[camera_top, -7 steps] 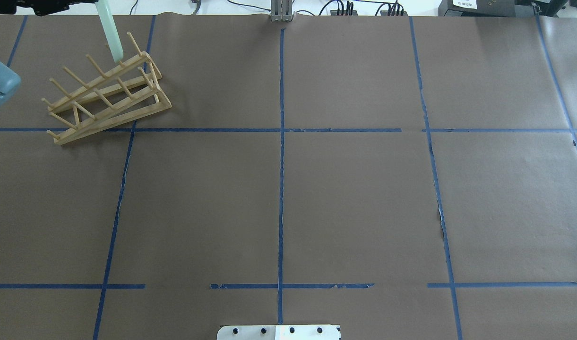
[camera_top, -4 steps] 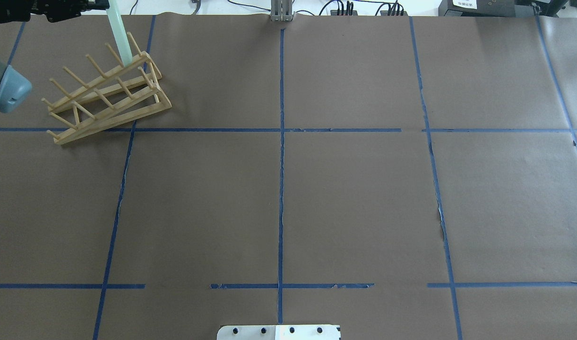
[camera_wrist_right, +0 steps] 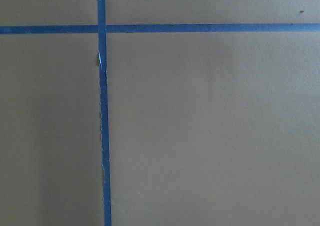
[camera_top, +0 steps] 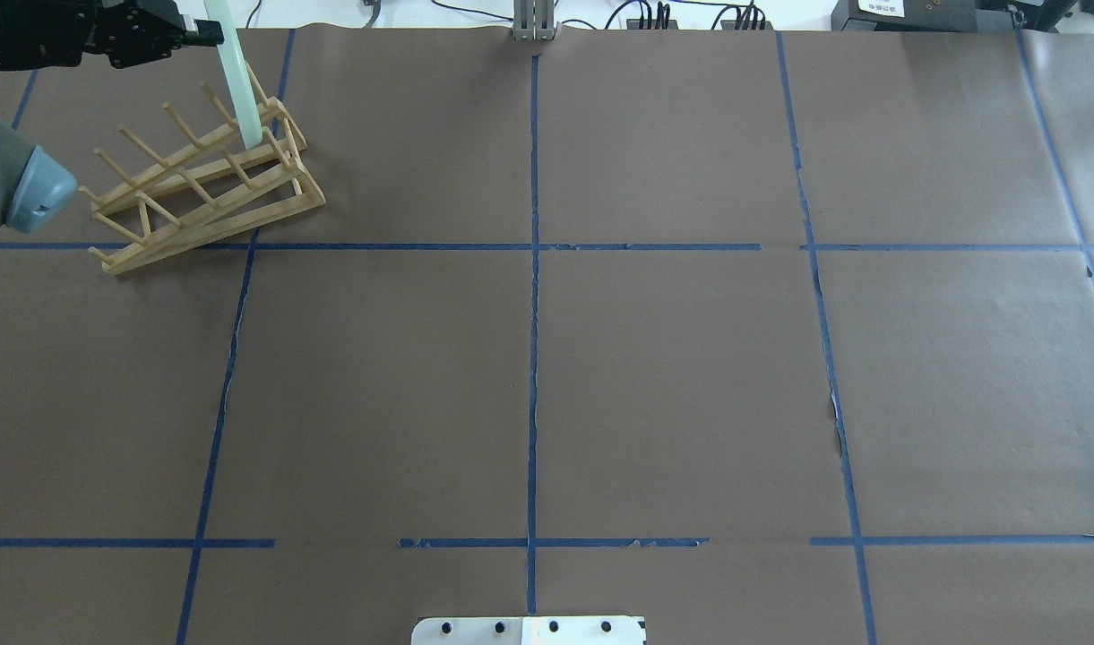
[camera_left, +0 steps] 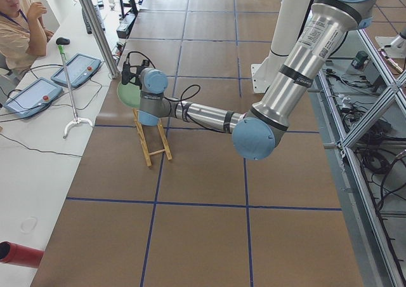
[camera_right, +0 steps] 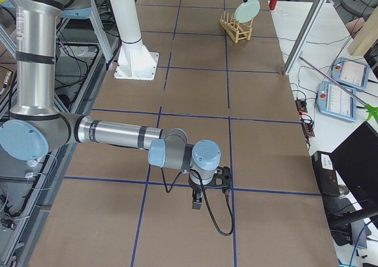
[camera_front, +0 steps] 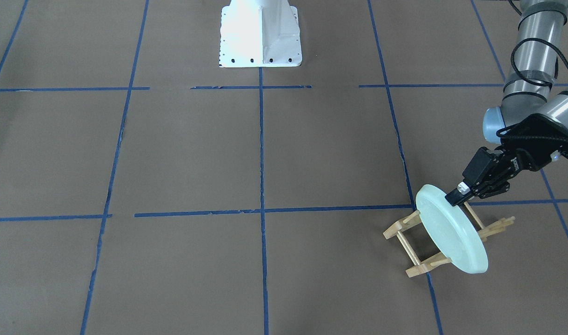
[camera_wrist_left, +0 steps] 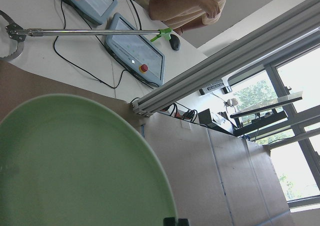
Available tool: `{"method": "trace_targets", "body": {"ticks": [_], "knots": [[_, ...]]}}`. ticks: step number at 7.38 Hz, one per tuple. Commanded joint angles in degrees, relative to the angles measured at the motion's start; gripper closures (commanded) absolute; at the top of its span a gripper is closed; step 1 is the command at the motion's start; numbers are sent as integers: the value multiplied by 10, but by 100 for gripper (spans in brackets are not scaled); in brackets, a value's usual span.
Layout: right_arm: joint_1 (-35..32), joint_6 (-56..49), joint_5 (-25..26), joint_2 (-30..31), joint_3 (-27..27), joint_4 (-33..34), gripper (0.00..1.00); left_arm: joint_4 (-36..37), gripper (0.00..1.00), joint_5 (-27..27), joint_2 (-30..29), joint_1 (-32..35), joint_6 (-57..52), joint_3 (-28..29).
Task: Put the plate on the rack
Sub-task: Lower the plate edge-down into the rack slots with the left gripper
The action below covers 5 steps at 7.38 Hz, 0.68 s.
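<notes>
The rack (camera_top: 208, 190) stands near the worktop's (camera_top: 672, 376) far left corner, close to the operators' edge and slanted across the blue tape lines (camera_top: 533, 358). The plate (camera_front: 451, 235) stands on edge in it, tilted, with its lower rim down between upright pegs toward one end; whether it bears on the rails cannot be told. The left gripper (camera_front: 455, 197) has its jaws clamped on the plate's upper rim. Just past that edge are an aluminium post (camera_left: 95, 30), two teach pendants (camera_left: 79, 71) and a seated person (camera_left: 19, 30). The right gripper (camera_right: 198, 201) hangs low toward the worktop's right end, well apart from the rack. Whether its jaws are wide or narrow cannot be told. The white robot base (camera_front: 260, 37) sits mid-way along the near edge.
</notes>
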<state>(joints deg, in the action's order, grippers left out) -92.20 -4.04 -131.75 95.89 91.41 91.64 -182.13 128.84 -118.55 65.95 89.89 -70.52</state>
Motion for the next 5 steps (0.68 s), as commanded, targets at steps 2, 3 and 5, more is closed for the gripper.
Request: {"method": "trace_targets", "body": {"ticks": [2,3,5], "knots": [[0,0,0,0,0,0,0,-1,100,-1,3,-10,-1,13],[0,0,0,0,0,0,0,-1,100,-1,4,-11,-1,17],[0,0,0,0,0,0,0,-1,100,-1,5,-11,-2,18]]}}
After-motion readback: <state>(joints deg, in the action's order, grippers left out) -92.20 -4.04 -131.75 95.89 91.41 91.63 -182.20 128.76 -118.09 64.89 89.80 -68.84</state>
